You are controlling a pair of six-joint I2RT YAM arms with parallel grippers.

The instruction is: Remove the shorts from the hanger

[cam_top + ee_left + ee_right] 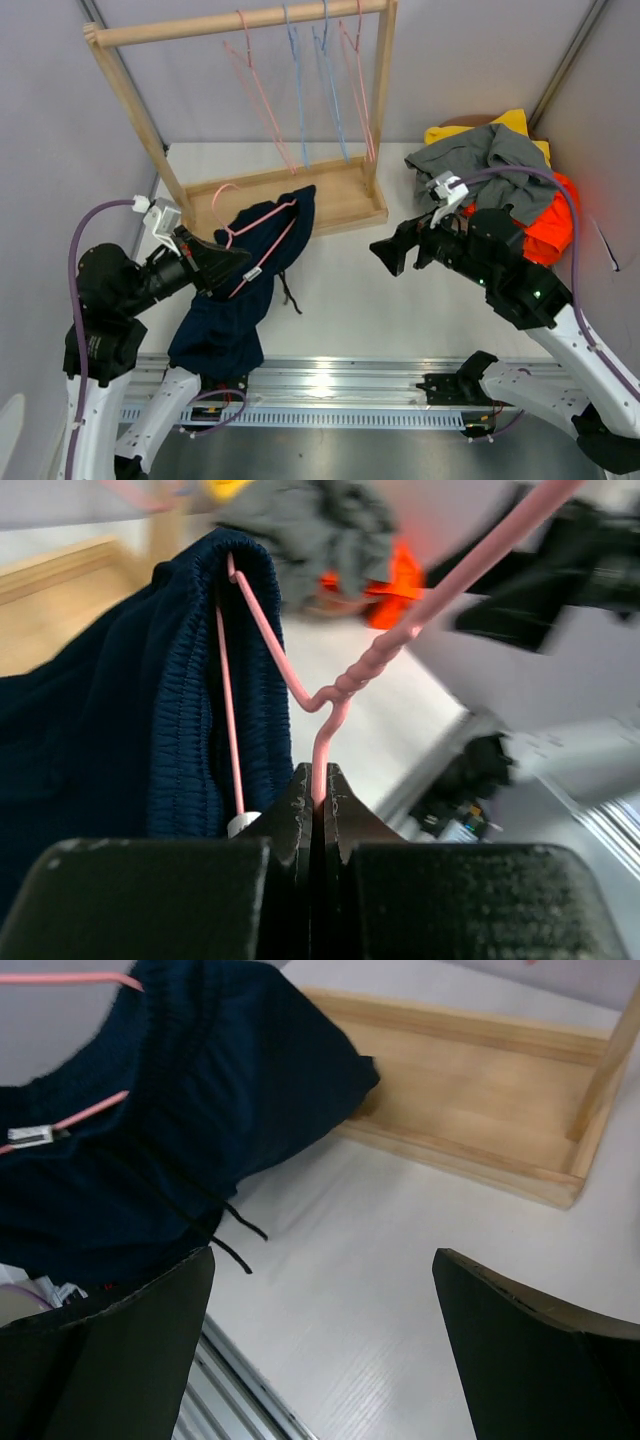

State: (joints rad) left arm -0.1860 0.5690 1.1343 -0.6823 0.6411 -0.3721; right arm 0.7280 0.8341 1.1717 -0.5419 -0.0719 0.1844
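The left hand pinches the wire of a pink hanger, with the navy shorts draped on it near the table's left near corner. The right hand is spread and empty above the middle. Grey shorts and orange shorts lie heaped at the far right corner.

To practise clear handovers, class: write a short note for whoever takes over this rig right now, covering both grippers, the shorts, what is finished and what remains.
Left gripper: fingers shut on the pink hanger.
Right gripper: fingers open, empty, pointing towards the navy shorts.
Navy shorts: draped on that hanger, beside the rack base.
Grey shorts, yellow shorts and orange shorts: piled at the table's far right.
Done: the other hangers on the rack are bare.
Left: pull the navy shorts off.
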